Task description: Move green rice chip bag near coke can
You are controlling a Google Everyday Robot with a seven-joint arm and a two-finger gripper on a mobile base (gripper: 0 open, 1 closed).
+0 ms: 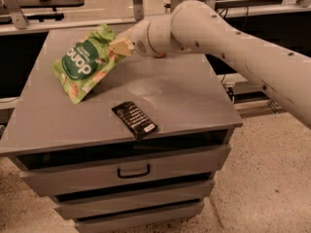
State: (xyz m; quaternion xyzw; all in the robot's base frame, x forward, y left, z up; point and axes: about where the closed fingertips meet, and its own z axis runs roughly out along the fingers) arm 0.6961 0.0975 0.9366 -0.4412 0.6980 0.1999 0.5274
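Note:
The green rice chip bag (82, 64) is light green with a dark-green oval and hangs tilted over the back left of the grey cabinet top (184, 96), its lower corner close to the surface. My gripper (119, 47) is shut on the bag's upper right edge. The coke can is almost wholly hidden behind my arm. Only a red sliver (159, 56) shows under the wrist, right of the bag.
A small black wrapper bar (134, 120) lies near the front middle of the top. The cabinet has drawers below, with a handle (133, 171). My white arm (233, 42) reaches in from the right. Other tables stand behind.

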